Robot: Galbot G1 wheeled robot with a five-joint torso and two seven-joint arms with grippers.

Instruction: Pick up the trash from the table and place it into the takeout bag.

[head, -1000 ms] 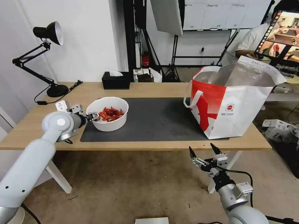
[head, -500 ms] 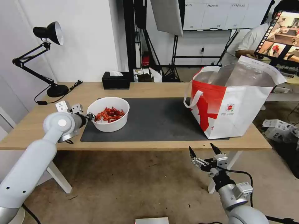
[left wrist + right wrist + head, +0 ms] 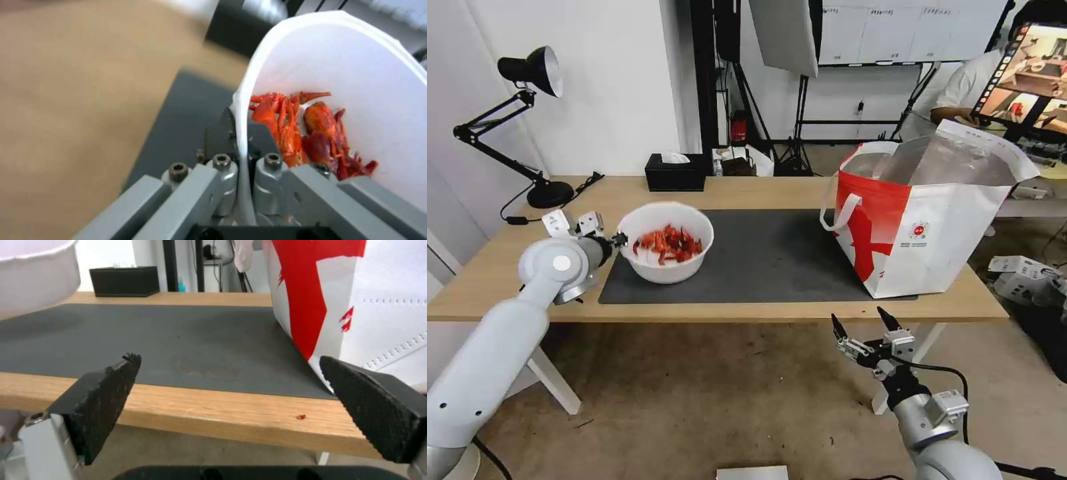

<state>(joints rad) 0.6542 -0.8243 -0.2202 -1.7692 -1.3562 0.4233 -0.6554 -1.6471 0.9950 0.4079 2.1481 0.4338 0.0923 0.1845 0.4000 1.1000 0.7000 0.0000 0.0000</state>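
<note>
1 bowl, 1 bag, 1 lamp.

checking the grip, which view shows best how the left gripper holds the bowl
The left wrist view: the left gripper pinches the bowl wall. The head view shows the bowl lifted; the right wrist view catches its underside.

— What do we record for the room's left side?

— We note a plain white wall and a black desk lamp on a jointed arm, its cord trailing off the base.

— And behind?

— We see black light stands, a pale reflector panel hanging overhead, and a white board high on the back wall. A monitor stands lit at the far right.

— The floor?

— We find a bare, scuffed beige floor, with white boxes lying on it at the right edge.
</note>
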